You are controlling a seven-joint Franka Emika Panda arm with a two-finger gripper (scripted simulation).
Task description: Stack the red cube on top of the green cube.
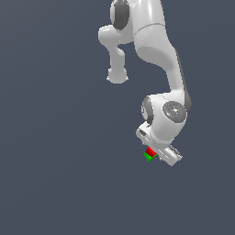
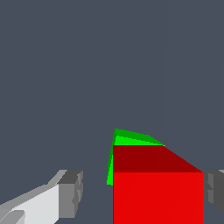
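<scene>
The red cube (image 1: 150, 151) sits on top of the green cube (image 1: 148, 157), under the white gripper (image 1: 155, 153) at the end of the arm. In the wrist view the red cube (image 2: 157, 192) is between the fingers, and the green cube (image 2: 127, 139) shows as a sliver beyond and below it, slightly turned against it. The gripper (image 2: 143, 192) is open around the red cube. One grey fingertip (image 2: 72, 192) stands clearly apart from the cube. The other fingertip (image 2: 215, 192) is at or very near the cube's opposite side.
The cubes rest on a plain dark grey surface (image 1: 55, 174) with nothing else on it in view. The white arm (image 1: 156, 50) rises above the cubes toward the top of the exterior view.
</scene>
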